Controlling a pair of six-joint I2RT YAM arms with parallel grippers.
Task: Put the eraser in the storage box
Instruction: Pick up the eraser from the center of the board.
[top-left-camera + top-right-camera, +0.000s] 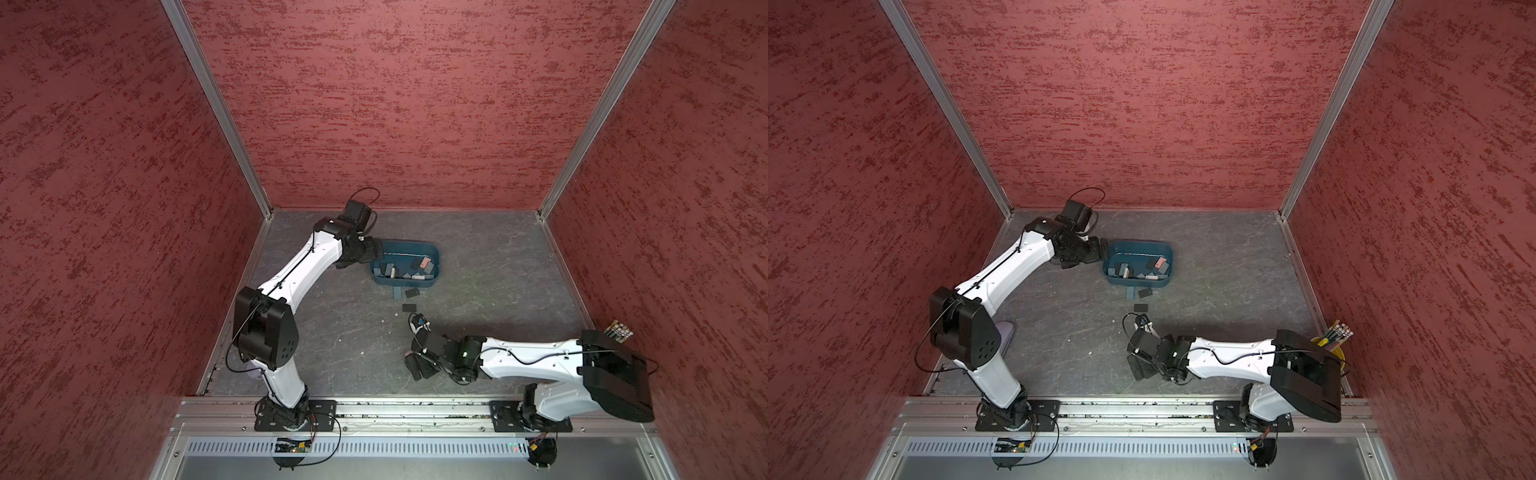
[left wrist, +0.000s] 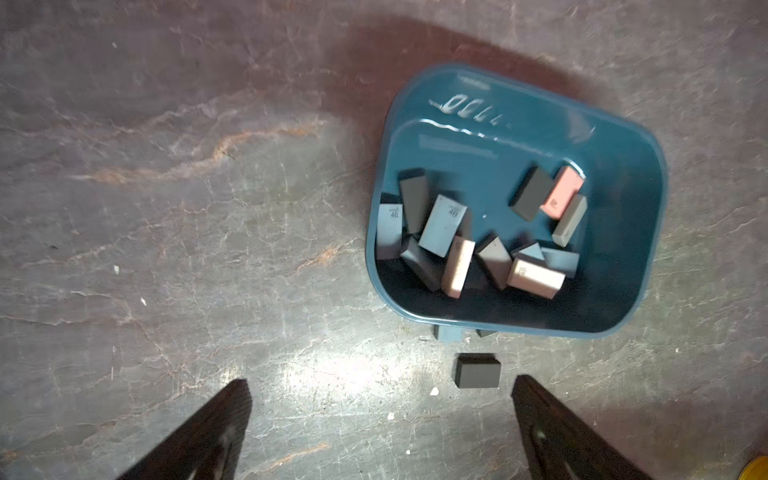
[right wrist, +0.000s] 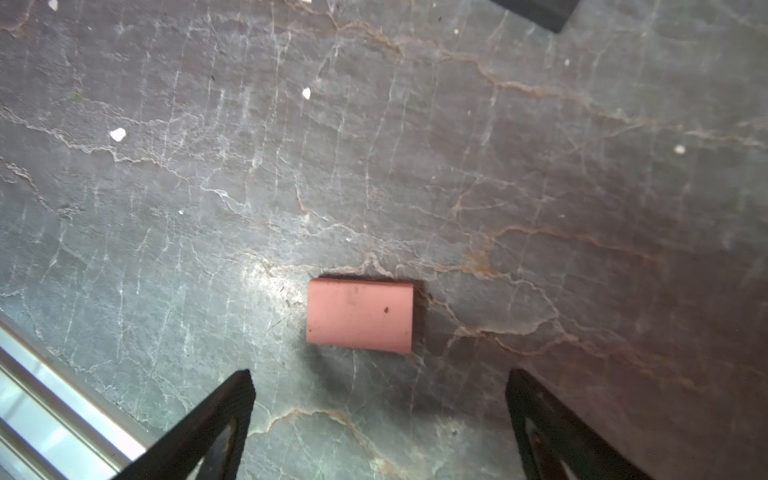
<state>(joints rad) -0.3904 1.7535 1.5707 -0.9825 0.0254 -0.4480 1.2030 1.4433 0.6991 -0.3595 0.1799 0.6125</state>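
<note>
storage box (image 1: 432,249): dark teal-blue tub, rounded corners, low walls, lidless. it sits far of centre on the grey veined table (image 1: 478,270). inside is a jumble of small blocks (image 2: 442,226) in dark grey, blue-grey and pale pink, with one salmon piece at the right end. most are heaped along the near wall, several tilted on each other.

outside, a blue-grey block (image 1: 397,293) touches the box's near wall, with a dark block (image 1: 412,293) just beside it. a second dark block (image 1: 409,308) lies a bit nearer, apart from the box.

pink eraser (image 3: 360,316): salmon, flat rectangle, lying flat on the table, a few dark specks on top. it is not in the box. it lies just ahead of the right claw's tips, touching neither. cannot make it out in the top views.

left arm (image 1: 307,266): base on the near rail, elbow raised at left, forearm reaching far and right. left gripper (image 1: 374,249) is at the box's left end. in its wrist view the fingers (image 2: 237,399) are spread wide, nothing between them.

right arm (image 1: 528,353): elbow at far right, forearm low and reaching left. right gripper (image 3: 380,378) is at near centre, well apart from the box, claw spread wide, pinching nothing.
</note>
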